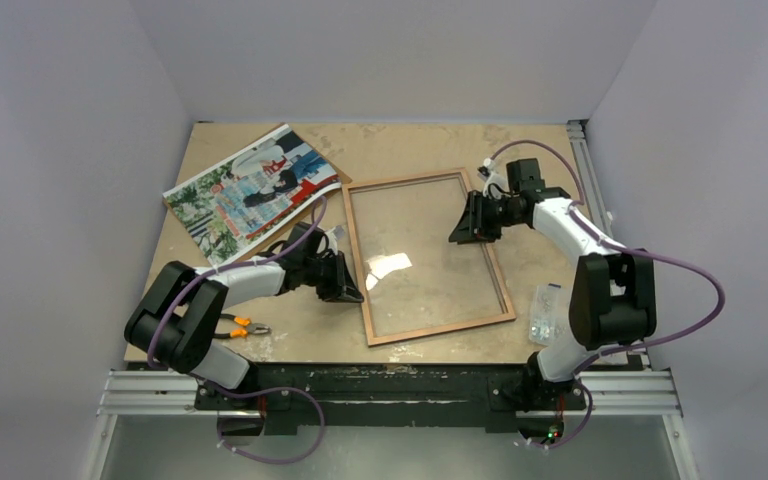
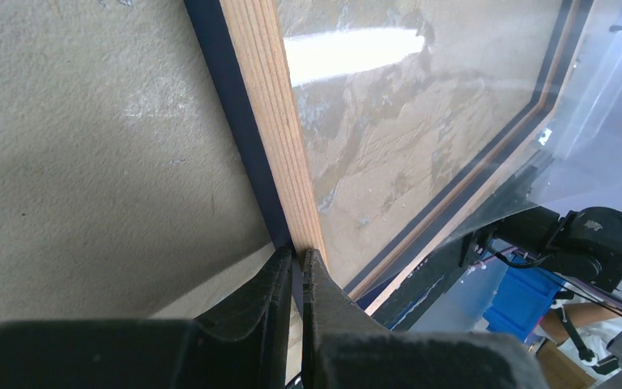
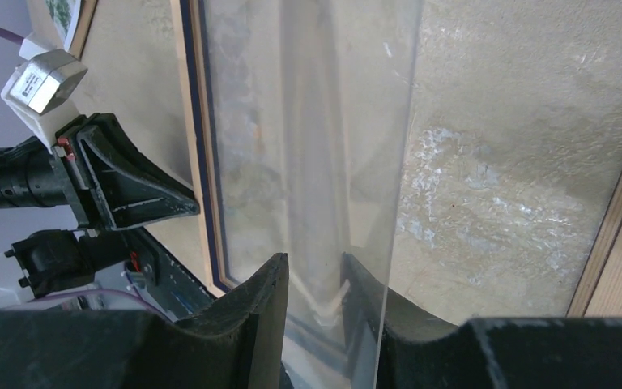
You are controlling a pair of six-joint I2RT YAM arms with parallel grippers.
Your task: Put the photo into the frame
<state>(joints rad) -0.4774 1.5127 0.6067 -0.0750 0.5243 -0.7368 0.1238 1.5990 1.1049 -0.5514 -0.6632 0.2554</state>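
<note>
The frame (image 1: 440,328) lies flat mid-table, its wood-brown back up. My left gripper (image 1: 350,290) is shut on its left rail (image 2: 279,121); in the left wrist view the rail runs straight into the closed fingertips (image 2: 297,263). My right gripper (image 1: 465,232) is over the frame's right side. Its fingers stand apart around the raised edge of the clear pane (image 3: 316,121), which passes between them, and neither finger visibly presses it. The photo (image 1: 250,190) lies face up at the back left, clear of both grippers.
A brown backing board (image 1: 295,215) lies under the photo. Orange-handled pliers (image 1: 240,325) lie near the left arm's base. A small clear packet of hardware (image 1: 545,310) sits by the right arm. A metal rail runs along the table's right edge (image 1: 585,170).
</note>
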